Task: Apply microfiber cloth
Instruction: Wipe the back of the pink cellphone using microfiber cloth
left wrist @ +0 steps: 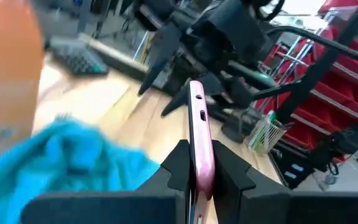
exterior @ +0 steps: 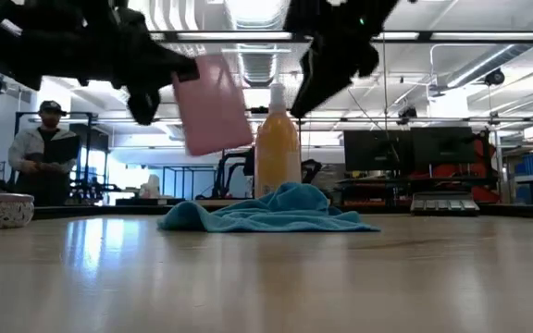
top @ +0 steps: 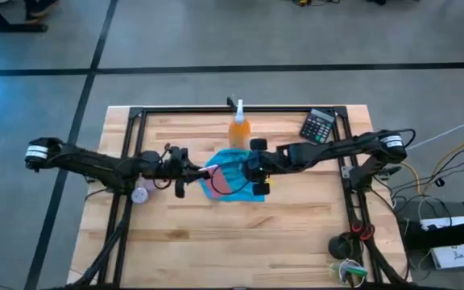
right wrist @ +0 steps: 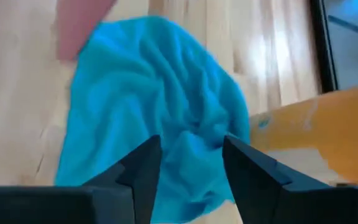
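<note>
**Phone held up, cloth waiting below**

The left gripper (left wrist: 194, 177) has its jaws clamped on a pink phone (exterior: 211, 104), lifted clear of the worktop (top: 296, 234) and tilted, just beside the cloth on the left arm's side. Holding it up this way likely presents a face of the phone for wiping, so the other arm can bring the cloth to it.

The right gripper (right wrist: 190, 163) hangs directly over the cloth (right wrist: 157, 106) with its jaws apart and nothing between them, apparently lined up to come down and pinch the fabric.

The cloth (exterior: 271, 211) lies on the worktop just in front of the orange spray bottle (top: 238, 129), touching or nearly touching its base. It is bright turquoise, soft and rumpled, bunched into a low mound with deep folds and an uneven outline; those raised folds should give the jaws an easy ridge to take. A calculator (top: 319, 125) sits well away from the cloth, near the worktop's far edge.
</note>
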`<act>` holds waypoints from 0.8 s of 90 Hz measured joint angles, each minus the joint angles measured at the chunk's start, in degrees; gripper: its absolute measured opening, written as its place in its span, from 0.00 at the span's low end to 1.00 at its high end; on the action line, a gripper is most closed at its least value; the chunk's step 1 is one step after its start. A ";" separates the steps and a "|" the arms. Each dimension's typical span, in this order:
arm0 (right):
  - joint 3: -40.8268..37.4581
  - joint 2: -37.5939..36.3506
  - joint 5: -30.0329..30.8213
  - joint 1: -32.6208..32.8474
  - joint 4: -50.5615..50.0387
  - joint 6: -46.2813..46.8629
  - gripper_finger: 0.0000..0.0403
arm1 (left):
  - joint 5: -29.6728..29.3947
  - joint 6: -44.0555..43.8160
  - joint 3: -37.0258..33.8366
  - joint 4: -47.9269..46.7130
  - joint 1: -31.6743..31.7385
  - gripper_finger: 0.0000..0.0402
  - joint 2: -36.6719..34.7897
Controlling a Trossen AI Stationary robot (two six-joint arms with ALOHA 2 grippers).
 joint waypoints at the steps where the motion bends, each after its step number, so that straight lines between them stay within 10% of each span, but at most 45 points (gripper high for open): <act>1: -0.53 0.01 0.16 -0.08 0.84 0.14 0.36 | 0.32 -0.81 -0.18 0.00 0.00 0.04 -0.36; 38: -21.66 0.45 1.65 -5.88 36.33 13.90 0.33 | 4.74 -19.87 -9.50 -0.58 -0.04 0.04 -5.14; 72: -24.49 0.93 -1.19 -8.17 40.33 14.26 0.53 | 2.88 -17.60 -15.00 -0.85 0.70 0.04 -9.07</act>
